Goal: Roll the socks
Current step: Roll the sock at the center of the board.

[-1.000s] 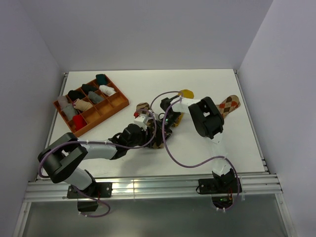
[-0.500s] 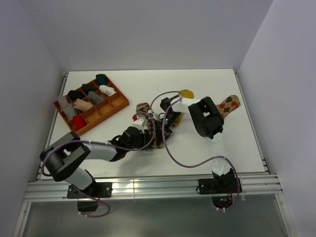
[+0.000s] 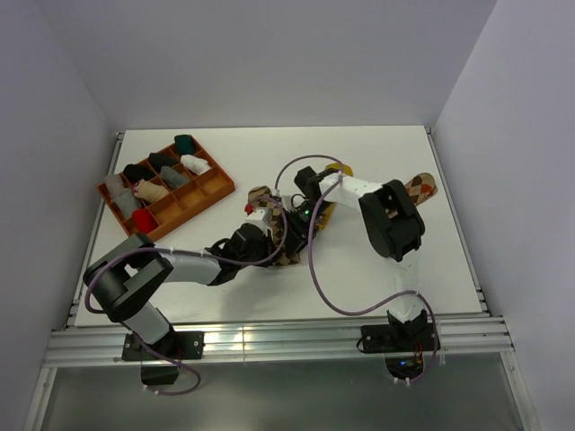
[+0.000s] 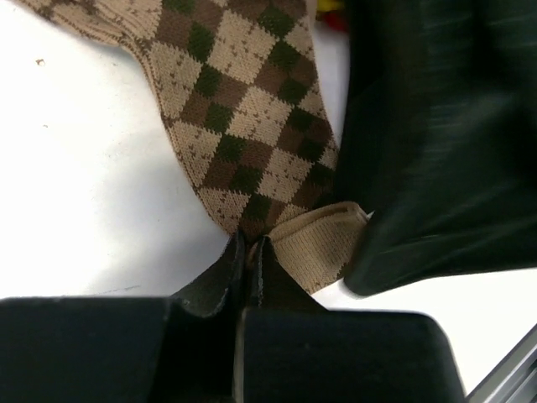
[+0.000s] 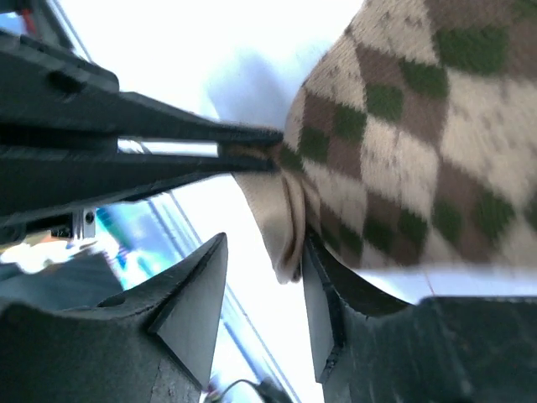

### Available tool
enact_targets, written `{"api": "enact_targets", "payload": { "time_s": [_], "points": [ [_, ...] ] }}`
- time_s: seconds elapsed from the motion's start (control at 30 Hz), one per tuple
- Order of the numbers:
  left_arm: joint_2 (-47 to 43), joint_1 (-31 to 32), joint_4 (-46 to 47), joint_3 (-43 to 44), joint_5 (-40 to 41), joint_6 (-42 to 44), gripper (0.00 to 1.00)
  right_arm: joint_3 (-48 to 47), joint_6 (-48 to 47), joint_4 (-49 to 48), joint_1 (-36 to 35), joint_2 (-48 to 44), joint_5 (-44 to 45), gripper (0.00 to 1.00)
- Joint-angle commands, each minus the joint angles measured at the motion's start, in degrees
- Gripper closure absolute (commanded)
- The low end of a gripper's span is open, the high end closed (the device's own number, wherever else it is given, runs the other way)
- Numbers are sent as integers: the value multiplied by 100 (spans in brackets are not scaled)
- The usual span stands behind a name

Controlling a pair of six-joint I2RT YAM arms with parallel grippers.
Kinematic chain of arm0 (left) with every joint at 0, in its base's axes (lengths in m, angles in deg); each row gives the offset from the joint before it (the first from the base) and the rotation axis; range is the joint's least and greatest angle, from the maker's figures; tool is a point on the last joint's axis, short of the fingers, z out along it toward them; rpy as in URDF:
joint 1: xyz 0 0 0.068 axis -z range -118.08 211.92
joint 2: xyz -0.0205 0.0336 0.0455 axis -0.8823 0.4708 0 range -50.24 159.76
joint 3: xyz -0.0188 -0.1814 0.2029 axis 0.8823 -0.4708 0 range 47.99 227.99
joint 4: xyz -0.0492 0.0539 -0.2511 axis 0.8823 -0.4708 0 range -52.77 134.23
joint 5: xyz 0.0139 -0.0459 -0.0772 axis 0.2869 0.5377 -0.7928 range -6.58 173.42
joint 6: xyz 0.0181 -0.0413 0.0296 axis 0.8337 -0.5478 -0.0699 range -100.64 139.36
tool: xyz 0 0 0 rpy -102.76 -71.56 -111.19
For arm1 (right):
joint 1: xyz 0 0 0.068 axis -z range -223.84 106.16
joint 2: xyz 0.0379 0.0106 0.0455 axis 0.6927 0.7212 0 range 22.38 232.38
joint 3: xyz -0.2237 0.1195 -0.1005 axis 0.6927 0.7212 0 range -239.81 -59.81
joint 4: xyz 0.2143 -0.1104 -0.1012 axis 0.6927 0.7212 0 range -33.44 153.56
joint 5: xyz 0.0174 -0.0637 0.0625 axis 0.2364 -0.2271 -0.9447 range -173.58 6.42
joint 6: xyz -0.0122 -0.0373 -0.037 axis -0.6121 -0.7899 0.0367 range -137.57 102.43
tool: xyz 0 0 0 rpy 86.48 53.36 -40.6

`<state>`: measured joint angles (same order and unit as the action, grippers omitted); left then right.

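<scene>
Socks lie spread across the white table, all to the right of the orange tray that holds small plain bundles. Nearest the tray is the brown-and-cream argyle sock. Its long axis runs from a far end just off the tray's right corner toward the near side of the table, slanting a little away from the tray. The plain cream cuff is at that near end, folded over on itself. The left claw is closed tight on the sock's edge right beside the cuff, its two fingers pressed together with knit pinched between them. The right claw meets it from the other side with its jaws apart. The folded cuff hangs in the gap, close against one finger and clear of the other. From above, both claws and their cables cover the middle and near part of this sock, so only its far end and a sliver of the near end show. Farther from the tray, a mustard yellow sock shows as a small rounded patch behind the right arm and another piece on the arm's near side, and its direction cannot be made out. Farthest from the tray, the orange argyle sock lies on a diagonal, its rounded end pointing away from the tray, its other end hidden behind the right arm.
</scene>
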<state>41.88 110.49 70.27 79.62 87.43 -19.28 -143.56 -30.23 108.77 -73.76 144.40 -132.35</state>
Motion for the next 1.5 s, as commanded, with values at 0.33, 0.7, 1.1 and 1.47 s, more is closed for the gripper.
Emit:
{"api": "enact_targets", "payload": {
  "time_s": [0.33,0.7,1.1,1.47],
  "points": [
    [-53,20,-2961,887,-313,-435,100,2246,-1245,-2573,882,-3399,1448,50],
    [236,-50,-4396,1801,-1217,-365,100,4410,-2548,-4613,-875,-4977,3128,46],
    [650,-419,-4459,1969,-2080,-356,100,5210,-2987,-5502,-2308,-5109,3664,42],
    [843,-446,-4538,2197,-2141,-338,100,5035,-3119,-5265,-2836,-4644,4024,40]
  ]
}}
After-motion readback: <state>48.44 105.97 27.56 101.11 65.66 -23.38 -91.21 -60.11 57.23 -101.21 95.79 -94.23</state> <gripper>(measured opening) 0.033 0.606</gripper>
